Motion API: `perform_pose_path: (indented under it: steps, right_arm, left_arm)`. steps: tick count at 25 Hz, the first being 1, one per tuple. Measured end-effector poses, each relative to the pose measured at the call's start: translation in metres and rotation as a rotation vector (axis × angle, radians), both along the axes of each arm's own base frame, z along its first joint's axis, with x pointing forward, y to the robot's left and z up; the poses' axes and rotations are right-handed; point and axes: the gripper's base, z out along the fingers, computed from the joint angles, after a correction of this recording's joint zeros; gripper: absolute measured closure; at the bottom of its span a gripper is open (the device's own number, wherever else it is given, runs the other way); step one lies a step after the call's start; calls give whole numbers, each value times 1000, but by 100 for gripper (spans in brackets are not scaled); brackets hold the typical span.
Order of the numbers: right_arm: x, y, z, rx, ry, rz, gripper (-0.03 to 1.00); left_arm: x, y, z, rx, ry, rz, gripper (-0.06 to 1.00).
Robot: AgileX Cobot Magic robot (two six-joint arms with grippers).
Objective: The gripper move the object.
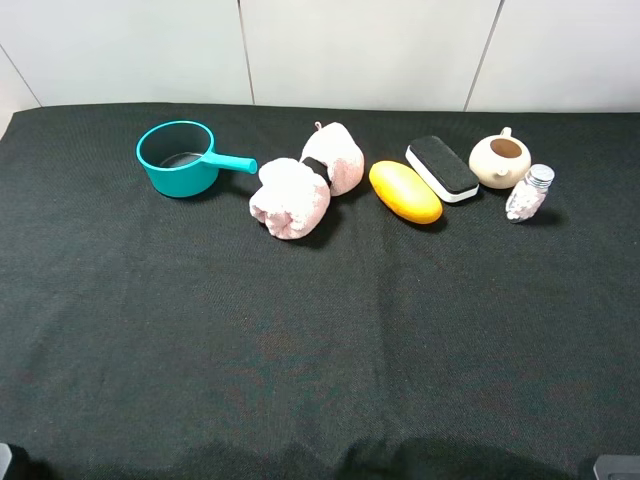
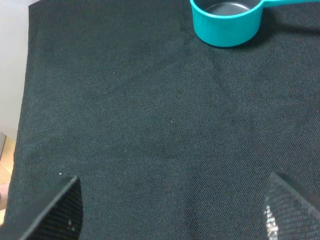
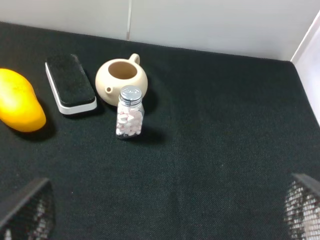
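Observation:
The object, a smooth yellow-orange mango-like fruit (image 1: 404, 191), lies on the black cloth right of centre at the back, and also shows at the edge of the right wrist view (image 3: 19, 106). It lies beside a black eraser block (image 1: 442, 168). My right gripper (image 3: 165, 210) hovers open over bare cloth, well short of the fruit, with nothing between its fingers. My left gripper (image 2: 172, 215) is open too, above bare cloth on the left side, far from the fruit. In the exterior high view only slivers of the arms show at the bottom corners.
A teal saucepan (image 1: 180, 158) stands at the back left. Two pink plush rolls (image 1: 290, 198) sit between it and the fruit. A cream teapot (image 1: 499, 160) and a small capped bottle (image 1: 528, 193) stand right of the eraser. A white wall runs behind the table.

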Motion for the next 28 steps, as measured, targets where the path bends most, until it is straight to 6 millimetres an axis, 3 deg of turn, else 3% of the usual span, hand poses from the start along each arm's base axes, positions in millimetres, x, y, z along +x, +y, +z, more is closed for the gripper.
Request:
perform_pose_path:
  steps: [28]
  right_arm:
    - [0, 0, 0, 44, 0, -20, 27]
  left_arm:
    - [0, 0, 0, 0, 0, 0, 15]
